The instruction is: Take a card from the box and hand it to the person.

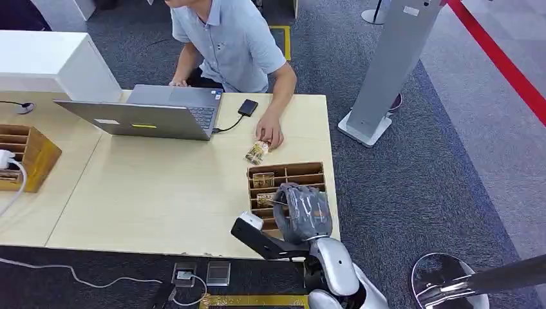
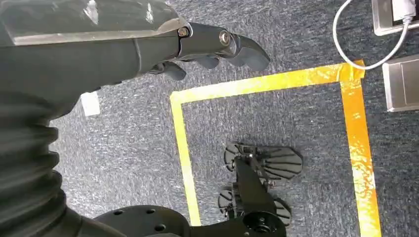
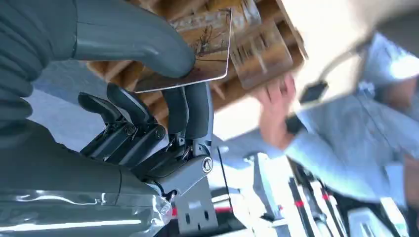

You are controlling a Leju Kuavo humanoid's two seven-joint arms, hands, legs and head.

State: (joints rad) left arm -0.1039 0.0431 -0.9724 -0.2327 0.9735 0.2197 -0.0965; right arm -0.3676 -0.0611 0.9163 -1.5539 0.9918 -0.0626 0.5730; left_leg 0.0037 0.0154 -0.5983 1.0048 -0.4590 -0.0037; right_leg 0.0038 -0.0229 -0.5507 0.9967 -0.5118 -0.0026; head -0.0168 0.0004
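The robot's right hand (image 3: 163,94) pinches a thin rectangular card with a brown printed picture and rounded corners (image 3: 197,52) between its thick grey thumb, pressed on the printed face, and the dark fingers (image 3: 190,111) under it; the other fingers curl apart from the card. In the head view that right hand (image 1: 302,211) sits directly over the near half of the shallow brown wooden box with slotted dividers (image 1: 302,172), which rests at the table's near right corner, so the card is just above the box rather than clear of it. The person in the light blue short-sleeved shirt (image 1: 232,38) sits across the pale wooden table (image 1: 161,193), and the person's hand (image 1: 270,134) rests on the tabletop just beyond the box's far edge, touching a small brown printed packet (image 1: 256,152) that lies there. So the handover runs straight forward from the robot: across the box and slightly towards the robot's left, with the person's hand near. The card lies roughly flat in the grip, its free long edge projecting past the thumb towards the box and the person. The left hand (image 2: 212,52) hangs over grey carpet with its fingers loosely curled on nothing, well apart from the table, so the right hand is judged the one to deliver.
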